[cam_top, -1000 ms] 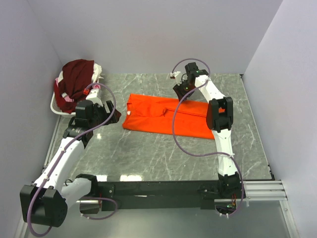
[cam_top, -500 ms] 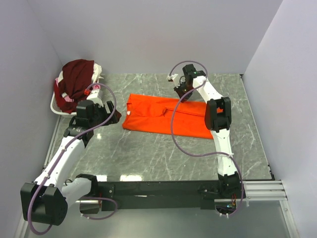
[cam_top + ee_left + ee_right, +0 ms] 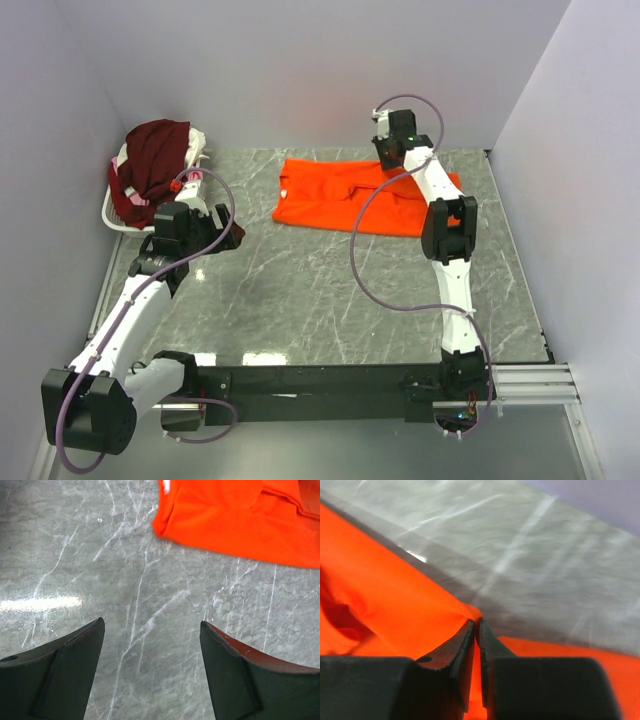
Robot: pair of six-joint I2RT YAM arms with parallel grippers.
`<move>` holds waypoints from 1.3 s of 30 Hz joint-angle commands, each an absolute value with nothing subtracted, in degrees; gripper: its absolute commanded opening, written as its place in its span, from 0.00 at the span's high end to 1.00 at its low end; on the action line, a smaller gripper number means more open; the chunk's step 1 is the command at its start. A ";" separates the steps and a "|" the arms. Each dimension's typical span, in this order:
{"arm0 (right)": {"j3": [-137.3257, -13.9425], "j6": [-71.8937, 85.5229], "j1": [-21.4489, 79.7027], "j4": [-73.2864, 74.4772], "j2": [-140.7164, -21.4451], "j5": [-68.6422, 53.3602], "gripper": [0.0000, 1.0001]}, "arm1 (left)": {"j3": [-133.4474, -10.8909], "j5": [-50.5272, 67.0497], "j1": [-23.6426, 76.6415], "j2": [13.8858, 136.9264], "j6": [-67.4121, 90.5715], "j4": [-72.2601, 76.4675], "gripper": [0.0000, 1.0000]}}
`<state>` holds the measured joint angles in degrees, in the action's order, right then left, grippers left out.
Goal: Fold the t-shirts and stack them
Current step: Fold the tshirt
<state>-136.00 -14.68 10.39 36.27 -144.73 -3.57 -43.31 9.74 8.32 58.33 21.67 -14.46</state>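
While the right gripper is pinching the orange t-shirt, the left gripper is hanging over the table, spread wide.

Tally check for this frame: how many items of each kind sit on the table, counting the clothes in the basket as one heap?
orange t-shirt: 1
white wire basket: 1
heap of clothes: 1
Total: 3

Probably a lab: plain pale walls, marble-patterned table.
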 commanded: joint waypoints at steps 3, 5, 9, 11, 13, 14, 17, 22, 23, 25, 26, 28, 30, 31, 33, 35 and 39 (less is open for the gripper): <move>-134.31 -13.08 6.95 32.52 -141.60 -1.67 0.40 | -43.95 10.37 8.17 57.66 20.74 -12.75 0.18; -128.01 -16.24 6.68 32.26 -136.18 -2.28 0.31 | -44.03 10.63 8.09 57.04 20.74 -12.66 0.17; -113.50 -27.64 6.33 32.17 -123.69 -8.58 0.20 | -44.03 11.16 8.09 55.64 20.74 -12.48 0.17; -104.39 -33.28 6.42 33.65 -115.72 -13.42 0.19 | -43.95 11.51 8.09 54.67 20.83 -12.39 0.17; -96.21 -41.20 6.59 36.38 -109.29 -18.52 0.19 | -43.77 11.69 8.09 54.06 20.92 -12.39 0.17; -93.63 -43.40 6.77 36.91 -107.68 -19.07 0.20 | -43.60 12.12 8.09 53.36 21.00 -12.48 0.17; -85.38 -47.11 7.29 35.60 -104.07 -14.69 0.23 | -43.24 12.92 8.09 52.39 21.27 -12.13 0.17; -78.68 -44.39 9.22 31.92 -103.80 -7.83 0.33 | -43.15 14.50 8.09 51.77 21.36 -11.95 0.17; -78.14 -43.95 9.75 31.21 -103.97 -5.56 0.33 | -43.24 14.68 8.09 51.77 21.36 -11.95 0.17; -77.00 -42.98 10.54 29.45 -104.76 -3.88 0.34 | -43.24 14.85 8.09 51.68 21.36 -11.95 0.17; -76.82 -42.63 11.33 28.83 -105.20 -1.69 0.35 | -43.16 14.85 8.09 51.51 21.36 -11.95 0.17; -77.08 -41.93 12.04 28.04 -106.95 -0.10 0.37 | -42.98 14.94 8.09 51.42 21.45 -11.87 0.17; -77.52 -41.22 12.65 27.77 -108.28 2.62 0.38 | -42.89 15.20 8.09 51.24 21.62 -11.87 0.17; -77.78 -41.22 12.66 27.60 -109.33 3.16 0.39 | -42.89 15.38 8.09 51.24 21.62 -11.78 0.17; -77.61 -41.22 13.01 26.99 -110.12 4.56 0.39 | -42.98 15.64 8.09 51.41 21.62 -11.78 0.17; -77.87 -41.13 12.92 26.72 -111.53 5.18 0.39 | -42.98 15.82 8.09 51.50 21.62 -11.78 0.17; -78.75 -40.78 13.27 27.77 -113.55 5.18 0.46 | -43.07 15.82 8.09 51.59 21.62 -11.87 0.17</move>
